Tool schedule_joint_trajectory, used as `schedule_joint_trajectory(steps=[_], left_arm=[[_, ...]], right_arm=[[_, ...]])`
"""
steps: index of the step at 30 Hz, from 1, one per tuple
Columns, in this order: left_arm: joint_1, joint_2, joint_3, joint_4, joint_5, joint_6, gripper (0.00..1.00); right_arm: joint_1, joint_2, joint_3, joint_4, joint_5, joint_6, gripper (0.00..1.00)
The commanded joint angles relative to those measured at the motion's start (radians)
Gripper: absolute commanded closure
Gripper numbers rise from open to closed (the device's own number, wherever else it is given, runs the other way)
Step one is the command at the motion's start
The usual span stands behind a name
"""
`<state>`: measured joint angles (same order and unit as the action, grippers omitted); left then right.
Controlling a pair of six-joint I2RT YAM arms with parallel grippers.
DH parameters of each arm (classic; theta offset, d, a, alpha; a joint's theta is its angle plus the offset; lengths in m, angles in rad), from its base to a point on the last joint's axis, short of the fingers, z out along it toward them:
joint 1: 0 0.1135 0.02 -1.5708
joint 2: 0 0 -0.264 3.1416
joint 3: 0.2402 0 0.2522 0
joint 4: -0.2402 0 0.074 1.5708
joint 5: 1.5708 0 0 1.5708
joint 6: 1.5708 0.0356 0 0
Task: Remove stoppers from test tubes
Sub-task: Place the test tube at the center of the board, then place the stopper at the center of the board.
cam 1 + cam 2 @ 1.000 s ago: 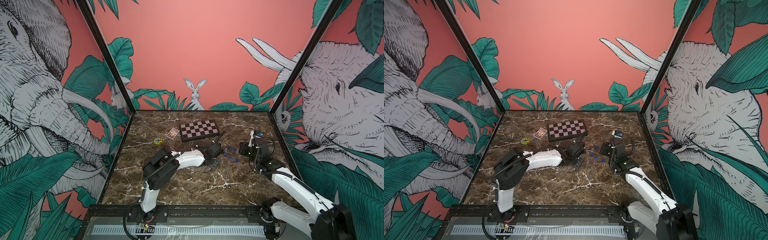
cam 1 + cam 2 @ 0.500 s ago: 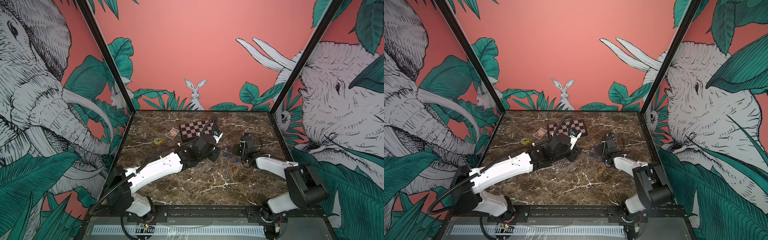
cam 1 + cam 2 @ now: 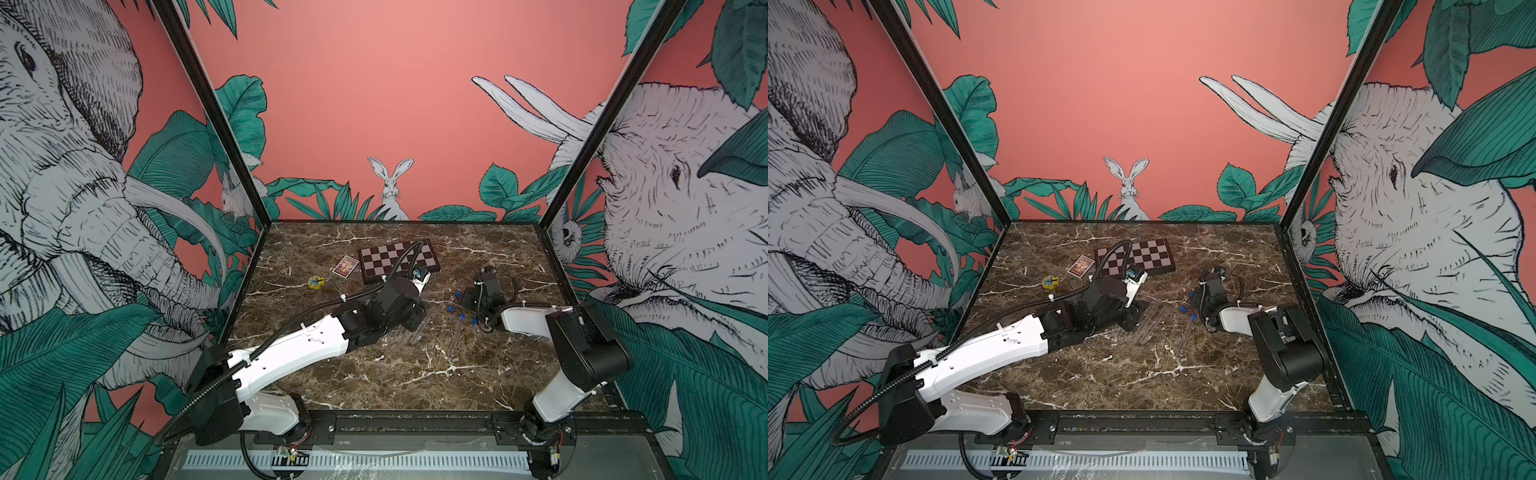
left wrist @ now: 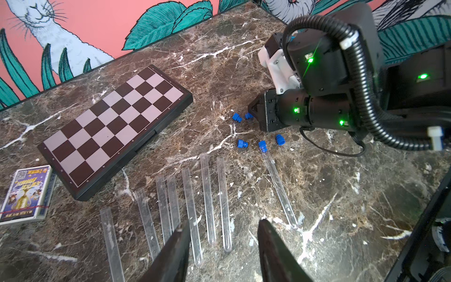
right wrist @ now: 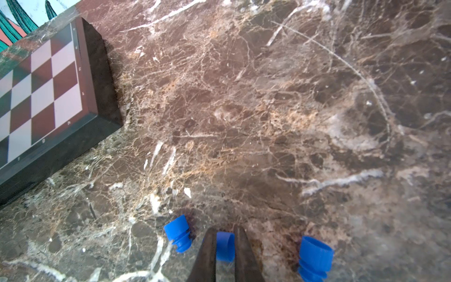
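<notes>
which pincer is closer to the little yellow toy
Left. The left pincer is open above the bare tubes, right of the toy; the right pincer, shut on a blue cap, sits even farther right.

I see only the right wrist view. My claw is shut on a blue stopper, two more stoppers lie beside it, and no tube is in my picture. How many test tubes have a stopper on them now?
Observer: Only one. In the left wrist view, a single test tube lies with a blue stopper on its end.
Operator: And the other tubes, where are they?
Observer: Seven open tubes lie roughly side by side on the marble table, beside the stoppered one.
Operator: Does the left claw hold one of them?
Observer: No. The left claw is open, with nothing gripped between its fingers.
</notes>
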<state>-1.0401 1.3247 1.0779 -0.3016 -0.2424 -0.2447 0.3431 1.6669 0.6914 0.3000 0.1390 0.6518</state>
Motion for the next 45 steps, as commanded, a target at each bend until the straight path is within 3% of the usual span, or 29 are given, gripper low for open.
schedule_joint_trajectory(steps=[1, 5, 17, 28, 33, 37, 45], left_arm=[[0.0, -0.018, -0.013, -0.012, -0.02, -0.002, 0.53], [0.001, -0.012, -0.014, -0.007, -0.017, -0.002, 0.53], [0.001, 0.003, -0.013, 0.003, -0.009, -0.005, 0.52], [0.001, 0.003, -0.012, -0.002, -0.006, -0.004, 0.52], [0.0, 0.036, -0.001, -0.011, 0.028, 0.001, 0.52], [-0.017, 0.145, 0.058, -0.042, 0.063, -0.021, 0.56], [-0.125, 0.501, 0.387, -0.215, 0.015, -0.113, 0.65]], right_arm=[[-0.004, 0.01, 0.018, 0.03, 0.014, 0.005, 1.0], [-0.004, 0.005, 0.018, 0.023, 0.014, 0.002, 1.0], [-0.004, -0.057, 0.019, -0.008, -0.012, -0.019, 0.79], [-0.006, -0.057, 0.019, 0.013, -0.028, -0.015, 0.78], [-0.006, -0.22, 0.032, -0.052, -0.025, -0.025, 0.76], [-0.006, -0.408, 0.037, -0.175, 0.023, -0.04, 0.74], [-0.028, -0.795, 0.017, -0.407, 0.156, -0.104, 0.71]])
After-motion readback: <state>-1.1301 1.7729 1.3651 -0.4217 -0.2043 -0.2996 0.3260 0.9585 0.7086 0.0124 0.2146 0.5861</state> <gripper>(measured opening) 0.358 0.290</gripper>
